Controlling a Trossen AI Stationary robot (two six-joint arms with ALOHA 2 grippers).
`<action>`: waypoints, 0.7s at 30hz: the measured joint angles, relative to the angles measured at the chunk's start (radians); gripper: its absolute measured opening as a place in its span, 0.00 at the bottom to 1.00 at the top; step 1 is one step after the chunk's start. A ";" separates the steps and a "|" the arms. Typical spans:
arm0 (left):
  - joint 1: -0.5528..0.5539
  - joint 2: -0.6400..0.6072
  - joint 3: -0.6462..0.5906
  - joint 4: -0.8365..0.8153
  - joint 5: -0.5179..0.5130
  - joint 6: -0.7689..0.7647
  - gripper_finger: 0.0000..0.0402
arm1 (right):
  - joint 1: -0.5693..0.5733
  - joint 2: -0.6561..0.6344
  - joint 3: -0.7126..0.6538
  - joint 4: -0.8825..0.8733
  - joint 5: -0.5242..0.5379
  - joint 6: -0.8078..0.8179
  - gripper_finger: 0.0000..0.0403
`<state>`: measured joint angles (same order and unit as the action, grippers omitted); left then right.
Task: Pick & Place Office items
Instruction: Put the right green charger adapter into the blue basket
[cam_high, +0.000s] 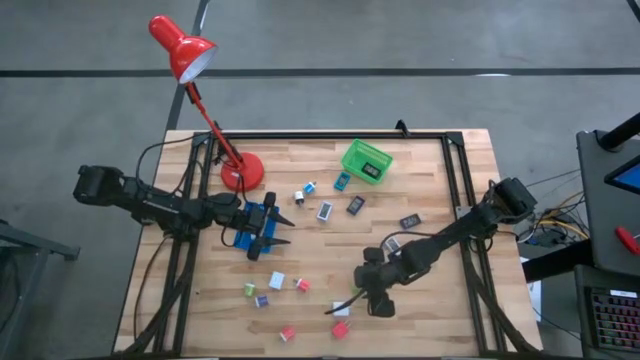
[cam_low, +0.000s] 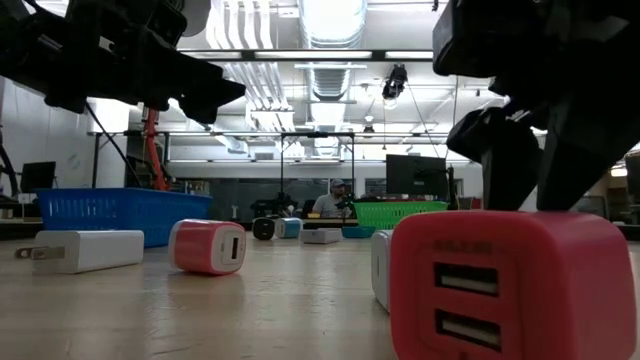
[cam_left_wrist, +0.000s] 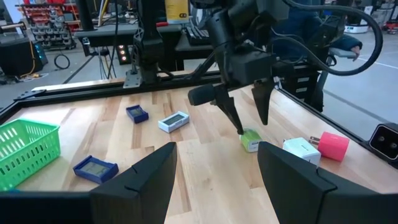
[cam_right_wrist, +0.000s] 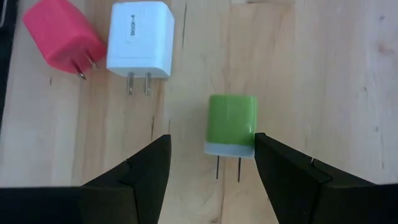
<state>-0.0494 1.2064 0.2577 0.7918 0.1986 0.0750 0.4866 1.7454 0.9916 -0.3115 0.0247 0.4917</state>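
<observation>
The counter (cam_high: 420, 310) carries my work spread out: chargers and flat pieces scattered between a blue tray (cam_high: 258, 228) on the left and a green basket (cam_high: 366, 161) toward the far edge. My left arm waits over the blue tray, its end effector (cam_left_wrist: 214, 171) partly open and holding nothing.

My right end effector (cam_right_wrist: 211, 171) hangs over the near middle of the counter, fingers spread well apart and empty, pointing down at the green charger (cam_right_wrist: 231, 124). The charger lies flat on the wood just ahead of my fingertips, centred a little toward one finger rather than dead between them. My right arm is plainly the nearer one; the left is well apart from it.

The charger's long axis runs from its green body to its two prongs, and those prongs point back toward my wrist. My fingers stand either side of that axis, so I judge a straight descent would close them across the short sides. A white charger (cam_right_wrist: 139, 38) and a pink charger (cam_right_wrist: 57, 37) lie beyond it, near each other, clear of my fingers.
</observation>
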 joint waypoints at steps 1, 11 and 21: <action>0.000 0.000 0.000 0.000 0.000 0.000 0.58 | 0.000 0.000 0.000 0.000 0.000 0.003 0.55; 0.000 0.000 0.000 0.000 0.000 0.000 0.58 | 0.000 0.009 -0.002 0.011 0.028 0.006 0.55; 0.000 0.000 0.000 -0.001 -0.001 0.000 0.58 | 0.000 0.050 -0.003 0.031 0.027 0.006 0.55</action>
<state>-0.0494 1.2064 0.2577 0.7906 0.1979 0.0750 0.4866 1.7954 0.9890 -0.2803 0.0521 0.4980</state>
